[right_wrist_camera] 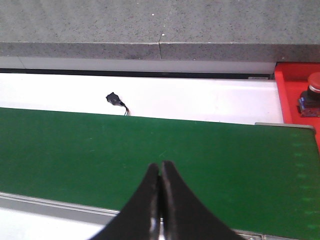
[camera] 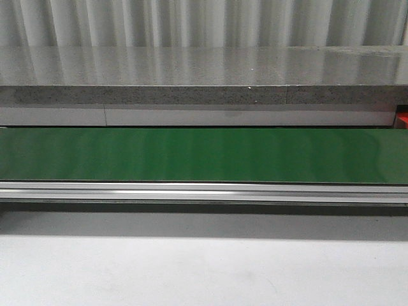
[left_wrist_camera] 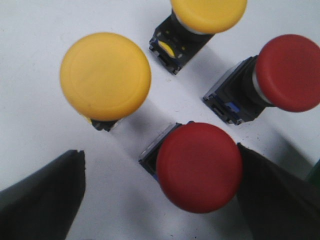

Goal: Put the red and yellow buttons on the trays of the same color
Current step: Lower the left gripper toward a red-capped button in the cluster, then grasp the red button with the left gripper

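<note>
The white desk point(left_wrist_camera: 30, 60) carries four push buttons. A red button point(left_wrist_camera: 199, 167) stands between the left arm's spread jaws, hard against one finger point(left_wrist_camera: 272, 195) and well clear of the other. Beyond the jaws stand a yellow button point(left_wrist_camera: 105, 76), a second yellow button point(left_wrist_camera: 207, 12) and a second red button point(left_wrist_camera: 289, 72), all apart from one another. Ahead of the right arm's closed jaws runs a green belt point(right_wrist_camera: 150, 155); past it a red tray point(right_wrist_camera: 295, 92) holds a red button point(right_wrist_camera: 312, 92).
</note>
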Available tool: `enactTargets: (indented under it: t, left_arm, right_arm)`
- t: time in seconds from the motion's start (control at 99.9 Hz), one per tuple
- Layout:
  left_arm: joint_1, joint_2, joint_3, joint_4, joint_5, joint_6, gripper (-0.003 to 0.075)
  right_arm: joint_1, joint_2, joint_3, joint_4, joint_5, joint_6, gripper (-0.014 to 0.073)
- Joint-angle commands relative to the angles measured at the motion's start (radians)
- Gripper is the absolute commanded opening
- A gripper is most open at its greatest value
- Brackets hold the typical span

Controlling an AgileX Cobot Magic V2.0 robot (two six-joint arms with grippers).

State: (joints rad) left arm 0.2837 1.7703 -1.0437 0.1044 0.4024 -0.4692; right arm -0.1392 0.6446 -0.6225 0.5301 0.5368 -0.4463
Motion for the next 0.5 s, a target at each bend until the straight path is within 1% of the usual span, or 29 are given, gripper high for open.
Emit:
enactTargets:
  t: [0.0, 0.1, 0.15, 0.17, 0.19, 0.2, 0.22, 0.26, 0.33, 0.411, 0.491]
  left_arm:
    - [0.001, -0.040, -0.031, -0.007, -0.054, -0.012, 0.0528]
    - [0.001, -0.040, -0.037, -0.007, -0.045, -0.012, 0.0388]
    - [0.001, -0.040, -0.039, -0.007, -0.037, -0.012, 0.0285]
    - [0.001, -0.042, -0.039, -0.007, -0.037, -0.009, 0.0258]
    - [0.001, -0.044, -0.039, -0.007, -0.035, -0.004, 0.0204]
    - [0.001, -0.044, -0.039, -0.007, -0.035, -0.004, 0.0204]
    - [0.001, -0.048, -0.039, -0.005, -0.033, -0.003, 0.0150]
    - [0.001, -0.055, -0.039, -0.005, -0.025, 0.003, 0.0074]
    - [0.001, -0.081, -0.039, 0.005, -0.013, 0.003, -0.0022]
    - [0.001, -0.124, -0.039, 0.015, 0.007, 0.013, -0.0020]
    - [-0.001, -0.190, -0.039, 0.017, 0.034, 0.060, -0.0020]
  right_arm:
    - [0.001, -0.003, -0.025, 0.013, -0.054, -0.008, -0.0068]
    - [0.001, -0.003, -0.025, 0.013, -0.054, -0.008, -0.0068]
    - [0.001, -0.003, -0.025, 0.013, -0.054, -0.008, -0.0068]
    - [0.001, -0.003, -0.025, 0.013, -0.054, -0.008, -0.0068]
    - [0.001, -0.003, -0.025, 0.013, -0.054, -0.008, -0.0068]
    - [0.001, -0.003, -0.025, 0.013, -0.054, -0.008, -0.0068]
    - [0.001, -0.003, -0.025, 0.013, -0.054, -0.008, -0.0068]
    - [0.001, -0.003, -0.025, 0.013, -0.054, -0.008, -0.0068]
    - [0.001, -0.003, -0.025, 0.013, -0.054, -0.008, -0.0068]
    - [0.001, -0.003, -0.025, 0.013, -0.054, -0.008, -0.0068]
    - [0.001, -0.003, -0.025, 0.013, -0.054, -0.008, -0.0068]
